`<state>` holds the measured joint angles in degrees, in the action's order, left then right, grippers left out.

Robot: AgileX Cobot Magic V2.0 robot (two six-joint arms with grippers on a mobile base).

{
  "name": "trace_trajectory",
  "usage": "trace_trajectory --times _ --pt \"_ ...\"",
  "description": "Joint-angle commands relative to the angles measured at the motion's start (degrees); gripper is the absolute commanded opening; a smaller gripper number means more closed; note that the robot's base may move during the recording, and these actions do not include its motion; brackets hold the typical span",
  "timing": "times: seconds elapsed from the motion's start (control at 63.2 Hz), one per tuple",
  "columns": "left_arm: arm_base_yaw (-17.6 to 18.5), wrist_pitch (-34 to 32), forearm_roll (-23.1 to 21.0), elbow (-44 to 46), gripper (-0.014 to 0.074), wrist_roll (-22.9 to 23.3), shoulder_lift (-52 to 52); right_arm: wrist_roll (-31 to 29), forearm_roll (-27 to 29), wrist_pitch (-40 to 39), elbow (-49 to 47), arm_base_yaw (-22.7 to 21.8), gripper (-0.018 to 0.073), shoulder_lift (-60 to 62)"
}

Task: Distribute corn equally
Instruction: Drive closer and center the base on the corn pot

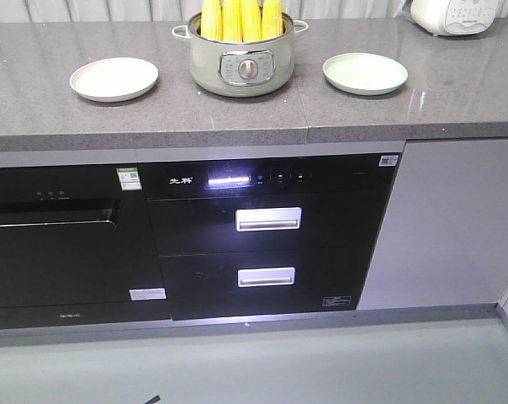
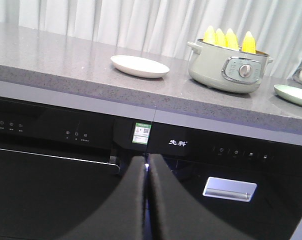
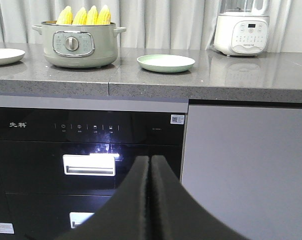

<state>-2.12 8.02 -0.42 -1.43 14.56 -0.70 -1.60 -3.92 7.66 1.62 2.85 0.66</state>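
Left wrist-mounted view: the left end effector (image 2: 147, 165) is clenched on nothing, below the table (image 2: 51, 65) edge, as is the right end effector (image 3: 150, 161); the corn (image 2: 227, 39) stands upright in the pot (image 2: 226, 70), up and right of the left one, up and left of the right. The white plate (image 2: 139, 66) and green plate (image 3: 166, 62) are bare, so I judge the first pick is pending: rise past the table's front edge, open, take a cob's tip, with free table flanking the pot
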Motion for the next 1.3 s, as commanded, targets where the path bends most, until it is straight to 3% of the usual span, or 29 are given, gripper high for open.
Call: trace_trajectory --times 0.0,1.282 --pt "0.0 -4.1 -0.1 1.3 -0.0006 0.4 -0.8 -0.1 -0.3 -4.3 1.0 -0.2 -0.0006 0.5" --pt "0.0 -4.1 -0.1 1.3 -0.0006 0.4 -0.8 -0.1 -0.3 -4.3 1.0 -0.2 -0.0006 0.5"
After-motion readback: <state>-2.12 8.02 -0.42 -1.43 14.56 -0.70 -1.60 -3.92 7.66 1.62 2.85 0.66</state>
